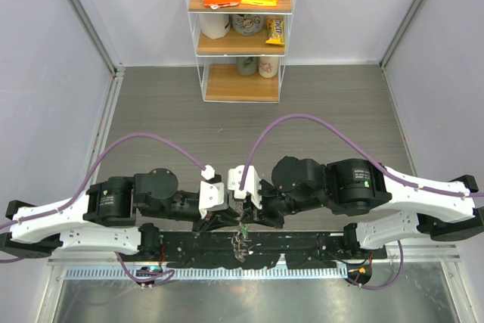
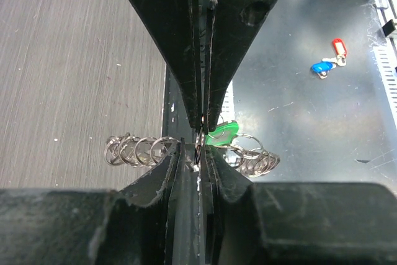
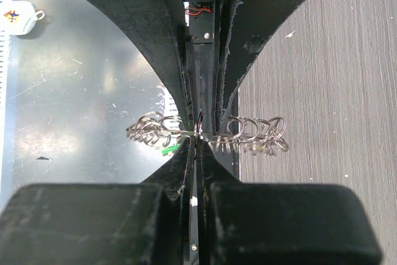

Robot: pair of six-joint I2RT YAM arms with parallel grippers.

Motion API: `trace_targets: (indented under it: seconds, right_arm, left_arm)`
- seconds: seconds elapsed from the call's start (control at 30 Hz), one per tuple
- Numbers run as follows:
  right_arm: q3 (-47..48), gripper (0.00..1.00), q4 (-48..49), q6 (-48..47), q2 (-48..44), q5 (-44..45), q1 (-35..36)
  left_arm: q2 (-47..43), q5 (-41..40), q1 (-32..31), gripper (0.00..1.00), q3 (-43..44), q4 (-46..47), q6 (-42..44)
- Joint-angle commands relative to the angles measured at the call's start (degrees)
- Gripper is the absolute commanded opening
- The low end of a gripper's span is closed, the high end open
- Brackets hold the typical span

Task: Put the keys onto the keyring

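My right gripper sat clamped shut at keyring; left gripper nearly closed, couldn't tell grip; green key beside.

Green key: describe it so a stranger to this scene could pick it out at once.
In the left wrist view, find where the black fingers from top and bottom meet, by the seam between wood-grain table and metal sheet. Just right of that point sits the green key, against a cluster of silvery rings. Its green head is the only colour among them.
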Motion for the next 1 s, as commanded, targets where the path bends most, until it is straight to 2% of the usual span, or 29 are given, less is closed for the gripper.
trace_targets:
  seconds: [0.0,0.23,0.33,0.47,0.7,0.97]
  right_arm:
    - [1.6,0.06,4.3,0.4,0.3,0.3,0.1]
    - [0.4,0.06,5.8,0.5,-1.1,1.0,0.1]
    - [-0.1,0.06,6.2,0.6,-1.4,1.0,0.0]
    - [-0.3,0.06,6.5,0.7,-1.5,0.8,0.0]
    - [-0.3,0.05,7.0,0.8,-1.4,0.6,0.0]
    - [-0.4,0.06,7.3,0.9,-1.7,0.7,0.0]
  left_arm:
    - [0.6,0.6,0.0,0.21,1.7,1.1,1.1]
    - [-2.1,1.6,0.0,0.32,-0.2,4.3,0.6]
    - [-3.7,1.5,0.0,0.34,-1.4,6.0,0.5]
    - [-4.5,1.1,0.0,0.34,-1.7,6.5,0.5]
    - [-4.0,1.0,0.0,0.26,-1.8,6.1,0.5]
    - [-2.9,0.8,0.0,0.24,-1.5,5.3,0.8]
